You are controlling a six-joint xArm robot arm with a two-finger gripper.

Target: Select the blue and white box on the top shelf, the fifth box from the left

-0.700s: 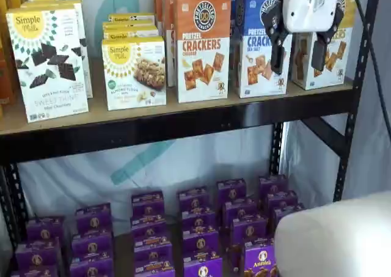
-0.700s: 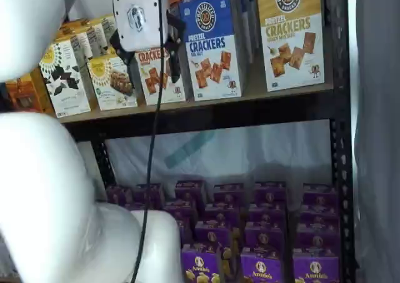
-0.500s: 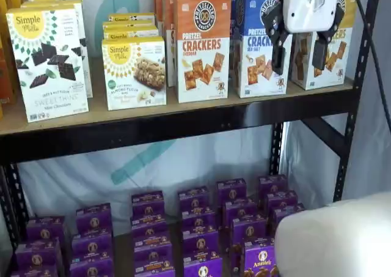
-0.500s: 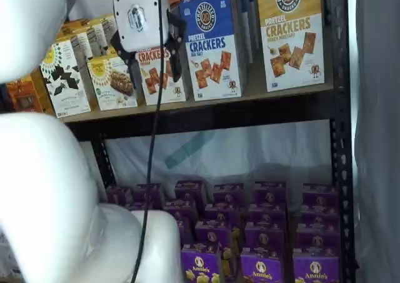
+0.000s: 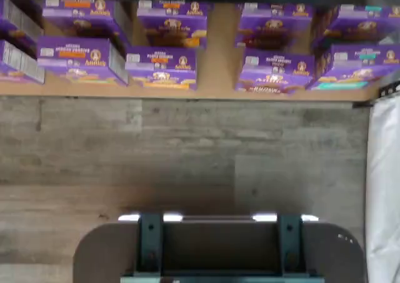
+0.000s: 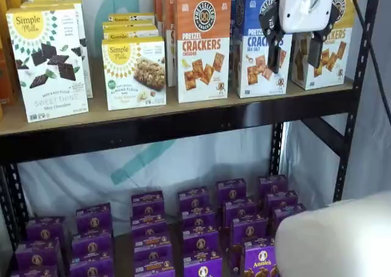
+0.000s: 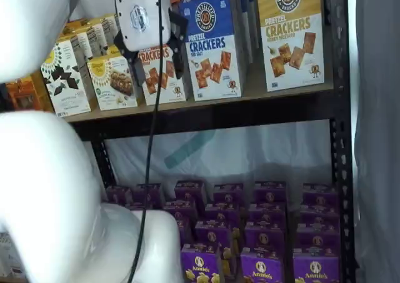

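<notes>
The blue and white box [image 6: 255, 44] stands on the top shelf [image 6: 183, 123], between an orange-topped box and a yellow-topped box; it shows in both shelf views [image 7: 212, 45]. My gripper [image 6: 295, 52] hangs in front of the shelf, its white body over the blue box's right edge and the yellow-topped box. In a shelf view the gripper [image 7: 155, 67] overlaps the orange-topped box left of the blue one. The two black fingers [image 6: 275, 49] stand apart with a plain gap and hold nothing. The wrist view shows both fingers.
An orange-topped Cheddar box [image 6: 203, 44], a yellow-topped box [image 6: 337, 51] and Simple Mills boxes [image 6: 46, 63] share the top shelf. Small purple boxes [image 6: 201, 228] fill the lower level and show in the wrist view [image 5: 162, 64]. A black upright [image 6: 357, 93] stands right. My white arm [image 7: 50, 189] fills the foreground.
The gripper has risen a little and shifted slightly sideways in front of the boxes. The fingers stay apart. The boxes have not moved.
</notes>
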